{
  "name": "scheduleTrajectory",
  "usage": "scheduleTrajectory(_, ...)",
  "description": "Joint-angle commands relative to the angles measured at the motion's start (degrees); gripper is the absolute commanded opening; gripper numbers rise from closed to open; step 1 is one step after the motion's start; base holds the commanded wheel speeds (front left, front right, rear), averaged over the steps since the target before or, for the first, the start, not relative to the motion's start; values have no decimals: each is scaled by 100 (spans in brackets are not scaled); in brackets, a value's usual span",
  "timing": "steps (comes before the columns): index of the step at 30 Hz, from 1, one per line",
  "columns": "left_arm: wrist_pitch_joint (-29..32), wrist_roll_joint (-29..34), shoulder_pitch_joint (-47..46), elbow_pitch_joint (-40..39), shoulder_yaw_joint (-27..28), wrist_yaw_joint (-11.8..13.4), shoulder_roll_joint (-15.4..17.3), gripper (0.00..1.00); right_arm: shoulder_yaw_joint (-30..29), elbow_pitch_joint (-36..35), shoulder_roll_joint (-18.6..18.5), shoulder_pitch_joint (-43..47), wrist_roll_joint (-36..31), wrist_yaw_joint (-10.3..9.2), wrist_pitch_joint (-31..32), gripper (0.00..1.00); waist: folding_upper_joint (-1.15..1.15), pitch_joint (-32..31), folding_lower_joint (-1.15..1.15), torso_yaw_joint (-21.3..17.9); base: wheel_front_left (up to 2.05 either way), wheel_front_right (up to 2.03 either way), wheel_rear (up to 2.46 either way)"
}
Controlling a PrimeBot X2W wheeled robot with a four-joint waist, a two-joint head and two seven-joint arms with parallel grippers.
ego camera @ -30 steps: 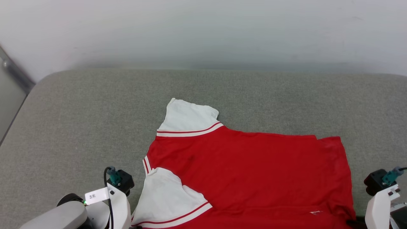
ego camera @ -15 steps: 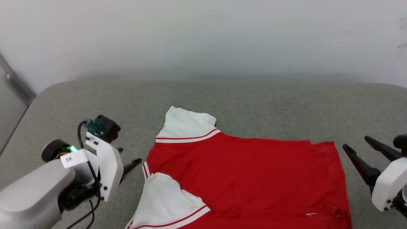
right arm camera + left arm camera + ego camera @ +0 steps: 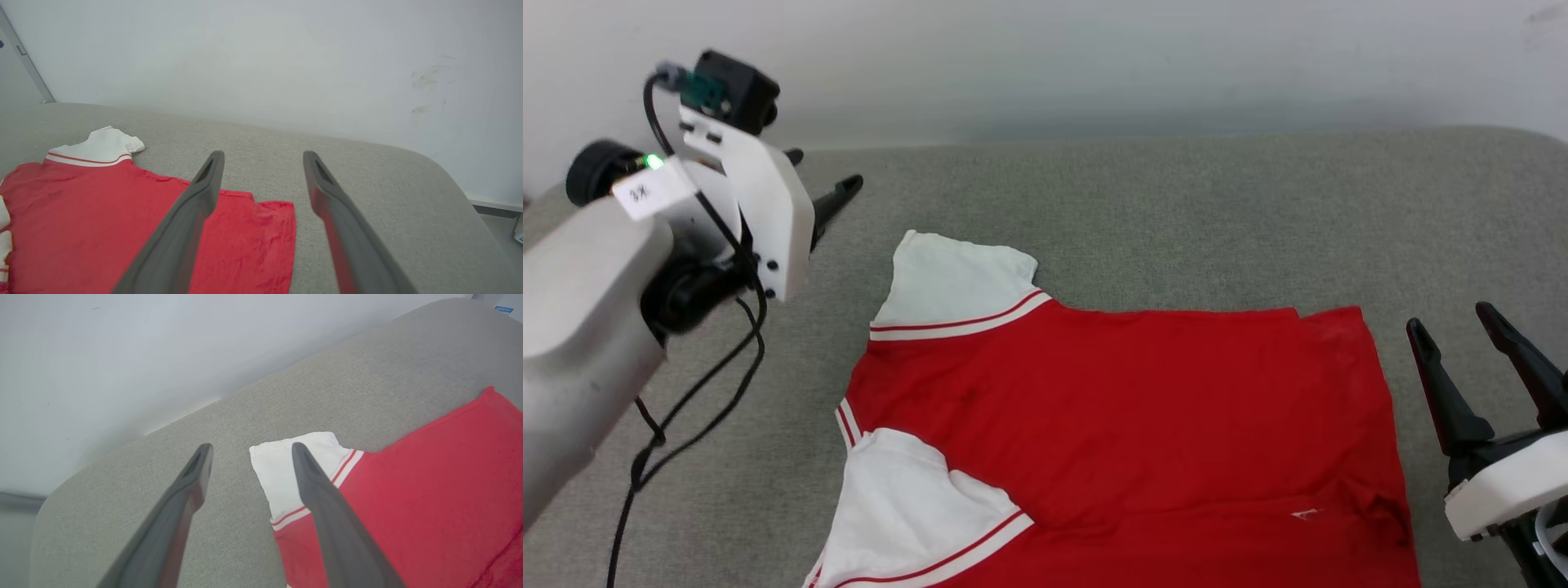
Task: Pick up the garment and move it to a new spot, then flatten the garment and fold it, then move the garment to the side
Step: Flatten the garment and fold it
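Note:
The garment (image 3: 1111, 408), a red jersey with white sleeve panels (image 3: 956, 286) and red-and-white stripe trim, lies spread flat on the grey cushion (image 3: 1176, 212), its collar end to the left. Its plain red side faces up, so the letters are hidden. My left gripper (image 3: 821, 170) hovers open at the upper left, beyond the far sleeve (image 3: 294, 469), which sits just right of the gap between its fingers (image 3: 251, 447). My right gripper (image 3: 1450, 318) stands open just right of the garment's hem, apart from the cloth (image 3: 102, 212). Neither gripper (image 3: 263, 154) holds anything.
A pale wall (image 3: 1094, 57) rises right behind the cushion's back edge. The cushion's rounded right end (image 3: 449, 183) drops off to the floor. A black cable (image 3: 686, 408) hangs from my left arm over the bare cushion on the left. A metal rail (image 3: 24, 57) stands at the far left.
Both arms lifted away from the near edge. The left gripper rose and moved far back to the upper left, and the right gripper's open fingers came into view beside the hem. The camera shifted too.

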Motion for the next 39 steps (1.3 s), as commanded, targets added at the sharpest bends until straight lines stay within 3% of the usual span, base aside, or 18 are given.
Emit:
scheduleTrajectory(1, 132, 35, -255, 141, 5, -67, -48, 100, -40, -146, 104, 62, -99, -2, 25, 100, 0, 360, 0, -198, 0, 0, 0)
scheduleTrajectory(8, 1269, -205, -1276, 908, -8, -335, -311, 100, -20, -674, 406, -158, -391, -2, 72, 100, 0, 1220, 0, -559, 0, 0, 0)
scheduleTrajectory(14, 2321, -409, -1784, 1415, -150, -435, -343, 100, 115, -862, 475, -435, -464, -2, 45, 100, 0, 1817, 0, -828, 0, 0, 0)
scheduleTrajectory(26, 2877, -498, -1443, 2259, -447, -476, -416, 100, 296, -799, 604, -794, -579, -2, -114, 100, 0, 2417, 0, -1133, 0, 0, 0)
scheduleTrajectory(27, 2907, -479, -1367, 2282, -504, -496, -437, 34, 277, -775, 599, -797, -584, -3, -124, 100, 0, 2420, 0, -1127, 0, 0, 0)
scheduleTrajectory(28, 2906, -483, -1315, 2301, -540, -513, -448, 0, 266, -751, 591, -806, -584, -2, -133, 100, 0, 2416, 0, -1117, 0, 0, 0)
scheduleTrajectory(35, 2524, -460, -1419, 2181, -538, -572, -463, 0, 108, -681, 398, -971, -548, -3, -58, 100, 0, 2126, 0, -901, 0, 0, 0)
scheduleTrajectory(39, 2170, -374, -1532, 1875, -640, -572, -500, 0, 30, -629, 45, -1200, -511, -2, 181, 100, 0, 1844, 0, -708, 0, 0, 0)
